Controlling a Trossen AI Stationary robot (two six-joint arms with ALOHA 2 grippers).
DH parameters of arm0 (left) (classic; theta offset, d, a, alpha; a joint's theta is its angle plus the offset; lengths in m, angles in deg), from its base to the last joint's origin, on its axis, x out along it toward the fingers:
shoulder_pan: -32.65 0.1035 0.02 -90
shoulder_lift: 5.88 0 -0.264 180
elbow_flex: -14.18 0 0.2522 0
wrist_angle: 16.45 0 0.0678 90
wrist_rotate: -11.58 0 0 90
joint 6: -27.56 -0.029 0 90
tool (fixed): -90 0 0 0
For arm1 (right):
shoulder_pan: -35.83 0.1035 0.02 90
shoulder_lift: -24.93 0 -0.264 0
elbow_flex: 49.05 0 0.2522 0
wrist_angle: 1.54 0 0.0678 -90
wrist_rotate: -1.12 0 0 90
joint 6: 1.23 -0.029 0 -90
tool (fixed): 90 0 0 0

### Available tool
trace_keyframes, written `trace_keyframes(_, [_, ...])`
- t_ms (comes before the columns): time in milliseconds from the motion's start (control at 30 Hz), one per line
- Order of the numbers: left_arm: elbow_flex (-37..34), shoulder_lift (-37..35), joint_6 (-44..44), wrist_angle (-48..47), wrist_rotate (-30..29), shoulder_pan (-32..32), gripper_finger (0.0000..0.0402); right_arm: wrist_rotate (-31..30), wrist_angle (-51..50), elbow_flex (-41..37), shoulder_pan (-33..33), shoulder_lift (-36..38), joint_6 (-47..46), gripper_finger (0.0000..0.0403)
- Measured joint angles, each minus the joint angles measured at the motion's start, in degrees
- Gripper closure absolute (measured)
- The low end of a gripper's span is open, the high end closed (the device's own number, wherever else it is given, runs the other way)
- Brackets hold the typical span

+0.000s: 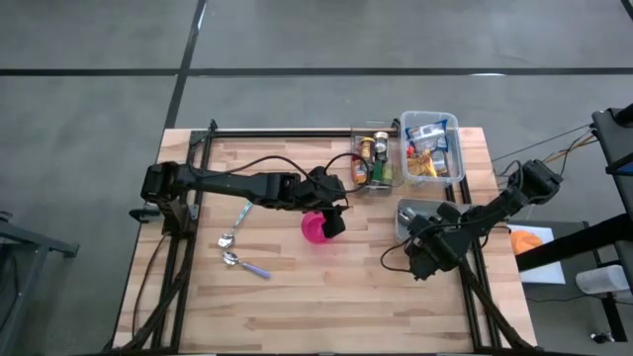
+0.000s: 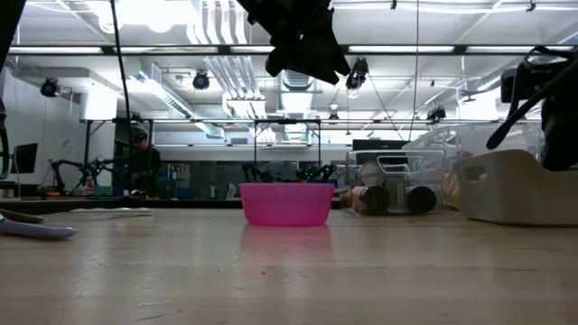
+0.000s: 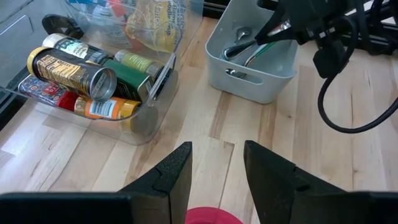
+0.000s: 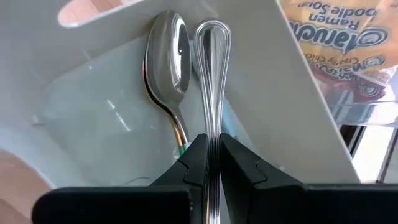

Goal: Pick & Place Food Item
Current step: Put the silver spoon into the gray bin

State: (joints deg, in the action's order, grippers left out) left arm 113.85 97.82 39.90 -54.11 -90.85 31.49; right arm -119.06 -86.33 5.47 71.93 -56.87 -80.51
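Note:
A pink bowl [image 1: 313, 230] stands mid-table. My left gripper [image 3: 217, 168] hovers part open well above it, with nothing between its fingers. A clear bin [image 1: 374, 163] at the far side holds cans and jars lying on their sides. The clear bin [image 1: 431, 146] beside it holds food packets, among them a ramen packet [image 4: 348, 37]. My right gripper [image 4: 213, 155] reaches into a grey bin [image 1: 406, 210] at the right, shut on a silver utensil [image 4: 211, 74]. A spoon [image 4: 166, 62] lies in that bin next to it. My right gripper pinches the silver utensil's thin handle [image 4: 212, 127] between its two fingers. The fingers slant down into the grey bin, and the handle runs straight on ahead of them. Its rounded end [image 4: 211, 31] points at the bin's wall. The fingers hide the utensil's other end.
Two spoons [image 1: 227, 239] [image 1: 244, 263] lie on the bare wood at the left, one with a purple handle. A black frame rail [image 1: 297, 132] runs along the far edge. Open wood lies toward the near edge. A person sits in the room far behind the table.

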Motion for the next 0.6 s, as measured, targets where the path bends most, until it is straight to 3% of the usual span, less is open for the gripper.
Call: trace_keyframes(600, [0.00, 0.00, 0.00, 0.00, 0.00, -0.01, 0.0255, -6.00, -7.44, 0.80, -0.04, 0.05, 5.98, 0.0380])
